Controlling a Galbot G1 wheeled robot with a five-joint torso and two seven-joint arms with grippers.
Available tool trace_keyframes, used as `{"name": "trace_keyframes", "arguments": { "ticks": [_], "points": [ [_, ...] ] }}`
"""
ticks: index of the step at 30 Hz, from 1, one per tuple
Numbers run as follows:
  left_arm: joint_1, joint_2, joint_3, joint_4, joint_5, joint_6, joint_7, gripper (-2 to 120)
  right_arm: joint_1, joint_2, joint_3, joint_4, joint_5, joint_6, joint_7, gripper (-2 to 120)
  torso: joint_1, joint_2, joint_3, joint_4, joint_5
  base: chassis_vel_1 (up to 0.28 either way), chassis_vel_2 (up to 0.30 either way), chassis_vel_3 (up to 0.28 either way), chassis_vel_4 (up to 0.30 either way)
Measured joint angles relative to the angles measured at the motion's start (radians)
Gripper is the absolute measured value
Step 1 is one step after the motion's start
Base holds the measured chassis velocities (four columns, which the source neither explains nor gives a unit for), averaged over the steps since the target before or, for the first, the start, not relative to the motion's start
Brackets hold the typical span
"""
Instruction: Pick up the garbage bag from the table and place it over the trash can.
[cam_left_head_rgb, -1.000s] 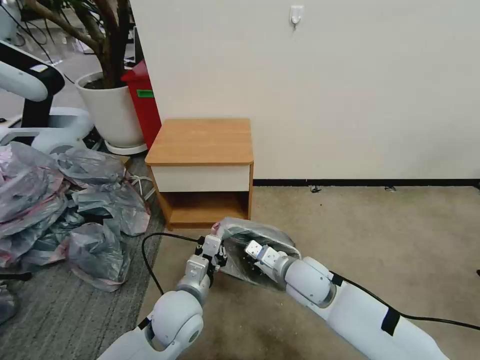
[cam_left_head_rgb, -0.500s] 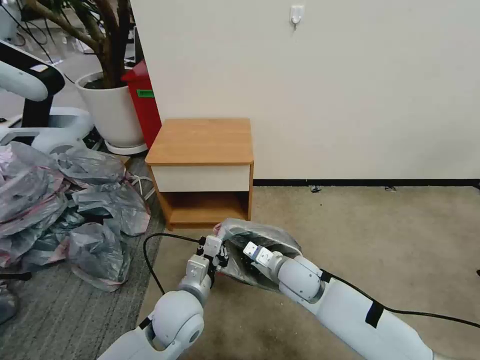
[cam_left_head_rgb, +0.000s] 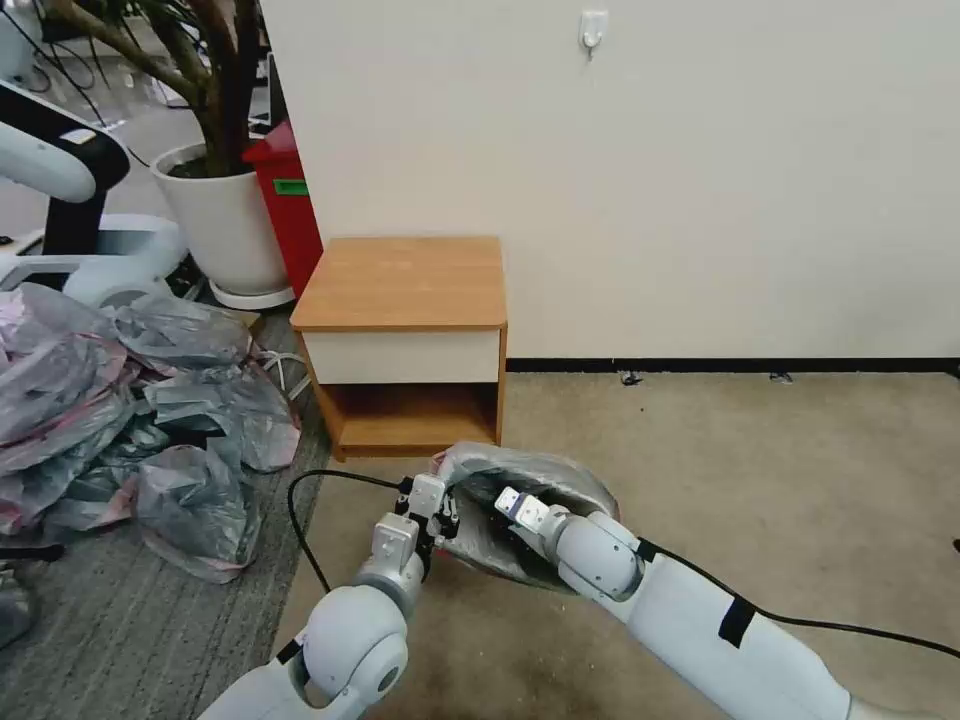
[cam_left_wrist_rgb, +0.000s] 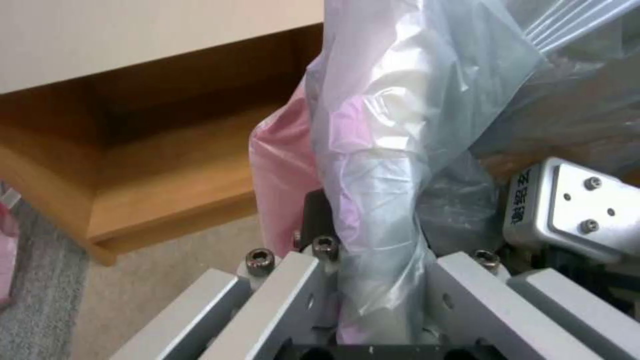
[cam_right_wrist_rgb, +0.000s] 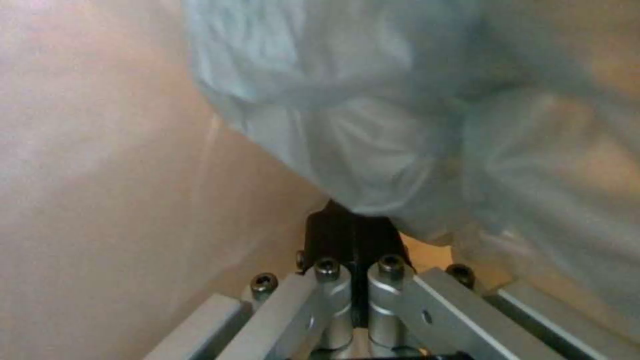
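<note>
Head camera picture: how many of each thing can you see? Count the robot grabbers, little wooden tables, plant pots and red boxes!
Robot grabbers: 2 (left gripper, right gripper, both at the garbage bag)
Wooden tables: 1 (table)
Plant pots: 1 (white pot)
Red boxes: 1 (red box)
Total: 5

- Your head view is evenly lit and sharp, with soft shadow in the shelf gap of the table (cam_left_head_rgb: 405, 330)
- Your left wrist view is crisp on the garbage bag (cam_left_wrist_rgb: 393, 150), where pale glare streaks the plastic folds
- Your right wrist view is hazy and soft, the plastic close to the lens out of focus, washed warm peach
</note>
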Motion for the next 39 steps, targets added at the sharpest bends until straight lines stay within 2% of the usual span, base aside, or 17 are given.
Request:
{"name": "trace_keyframes", "arguments": {
  "ticks": [27, 39],
  "points": [
    [0.002, 0.003, -0.005, -0.017, -0.039, 0.02, -0.004, 1, -0.017, 0.017, 0.015, -0.027, -0.021, 0.001, 0.001, 0, 0.0, 0.0, 0.0, 0.0, 0.0001, 0.0, 0.0, 0.0, 0.0],
    [-0.012, 0.001, -0.007, 0.005, -0.072, 0.02, -0.038, 1, -0.035, -0.016, 0.014, 0.078, -0.02, 0.002, 0.003, 0, 0.0, 0.0, 0.0, 0.0, 0.0, 0.0, 0.0, 0.0, 0.0]
  ]
}}
